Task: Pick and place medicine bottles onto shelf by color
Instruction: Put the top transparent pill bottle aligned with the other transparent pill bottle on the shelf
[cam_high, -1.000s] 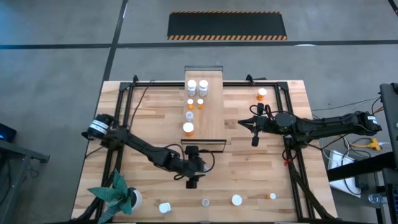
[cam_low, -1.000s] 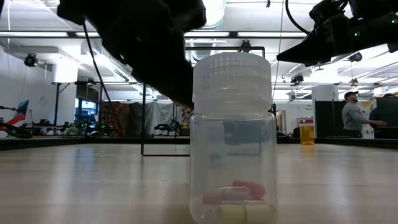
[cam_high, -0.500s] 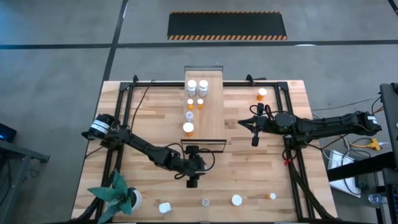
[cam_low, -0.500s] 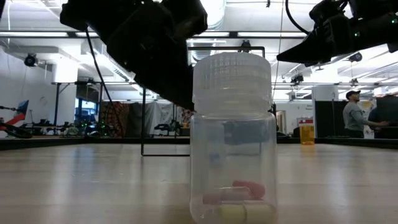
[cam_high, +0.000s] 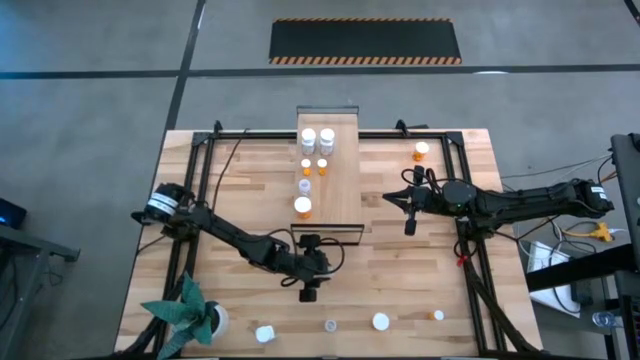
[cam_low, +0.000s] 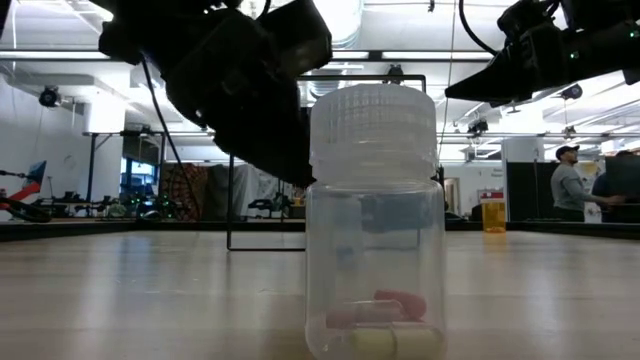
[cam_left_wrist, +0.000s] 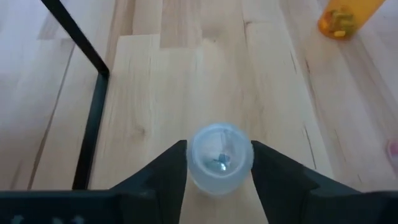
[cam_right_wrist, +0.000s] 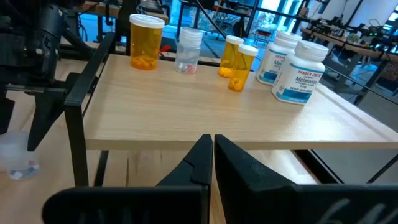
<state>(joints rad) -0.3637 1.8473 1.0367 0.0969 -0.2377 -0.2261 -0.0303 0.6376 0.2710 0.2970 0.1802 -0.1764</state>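
From above, the left gripper covers whatever it holds, so the wrist cameras give the answer: a small clear bottle sits snug between the two dark fingers, which are drawn in against its sides, a few pills dimly visible through the lid. It sits near the table's front middle, just short of the shelf's dark end frame. At table height, a big clear bottle with a ribbed white cap fills the view and hides much of the room; red, pink and pale yellow capsules lie at its bottom, and the dark bulk of an arm looms behind it, cut off at the top. The right gripper hangs with its fingers pressed together, holding nothing, off the shelf's right side and facing it. On the light-wood shelf stand a large orange bottle with pills in it, a small clear bottle, two small orange bottles and two white labelled bottles. More bottles lie along the table's front edge, too small to tell apart, and a potted green plant sits at the front left corner.
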